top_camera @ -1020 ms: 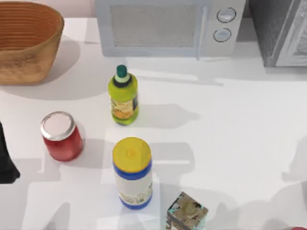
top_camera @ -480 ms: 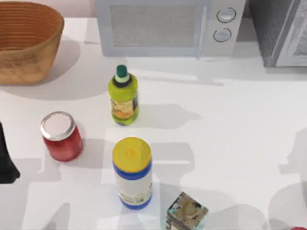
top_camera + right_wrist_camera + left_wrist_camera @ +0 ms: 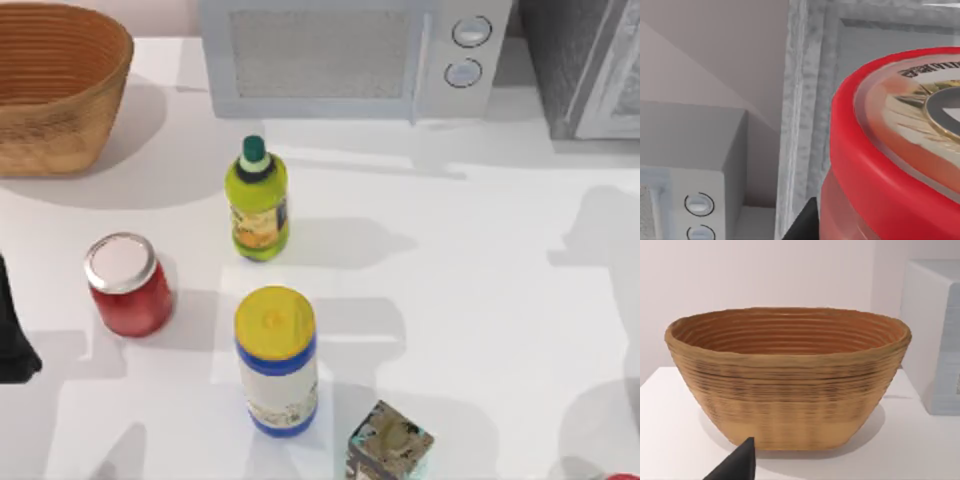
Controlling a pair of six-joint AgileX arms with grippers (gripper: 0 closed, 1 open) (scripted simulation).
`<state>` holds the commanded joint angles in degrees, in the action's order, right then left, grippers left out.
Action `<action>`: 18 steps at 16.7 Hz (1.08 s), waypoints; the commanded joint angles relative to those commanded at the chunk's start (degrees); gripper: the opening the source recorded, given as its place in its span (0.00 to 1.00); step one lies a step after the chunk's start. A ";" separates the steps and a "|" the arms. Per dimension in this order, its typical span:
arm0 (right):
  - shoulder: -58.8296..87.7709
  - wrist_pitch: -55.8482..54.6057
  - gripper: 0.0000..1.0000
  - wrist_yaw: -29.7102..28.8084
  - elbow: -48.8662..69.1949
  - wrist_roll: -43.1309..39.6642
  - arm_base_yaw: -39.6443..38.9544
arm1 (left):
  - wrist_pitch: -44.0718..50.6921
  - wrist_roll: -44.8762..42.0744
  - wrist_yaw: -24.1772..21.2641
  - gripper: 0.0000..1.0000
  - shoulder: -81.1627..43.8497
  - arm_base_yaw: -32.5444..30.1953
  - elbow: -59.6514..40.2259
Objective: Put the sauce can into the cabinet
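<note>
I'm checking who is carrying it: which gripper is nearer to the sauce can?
Right. The right wrist view has the sauce can pressed close against the right gripper's finger, facing the cabinet. The left arm sits parked at the table's left edge, by the basket.

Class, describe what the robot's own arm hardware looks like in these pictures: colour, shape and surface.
The left end effector appears as a matt black, pointed wedge with no markings. A black arm part sits at the top view's left edge. The right end effector shows a similar plain black angular finger.
</note>
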<state>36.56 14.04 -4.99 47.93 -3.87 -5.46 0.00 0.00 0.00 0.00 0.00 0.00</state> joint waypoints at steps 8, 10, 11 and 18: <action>29.41 10.93 0.00 -4.61 43.24 1.80 -3.80 | 0.00 0.00 0.00 1.00 0.00 0.00 0.00; 34.63 12.86 0.00 -5.37 50.96 2.86 -4.56 | 0.00 0.00 0.00 1.00 0.00 0.00 0.00; 36.75 13.64 0.00 -5.67 54.02 3.38 -4.89 | 0.00 0.00 0.00 1.00 0.00 0.00 0.00; 41.27 15.30 0.00 -6.25 60.19 4.74 -5.64 | 0.00 0.00 0.00 1.00 0.00 0.00 0.00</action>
<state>77.84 29.34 -11.24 108.12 0.86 -11.10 0.00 0.00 0.00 0.00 0.00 0.00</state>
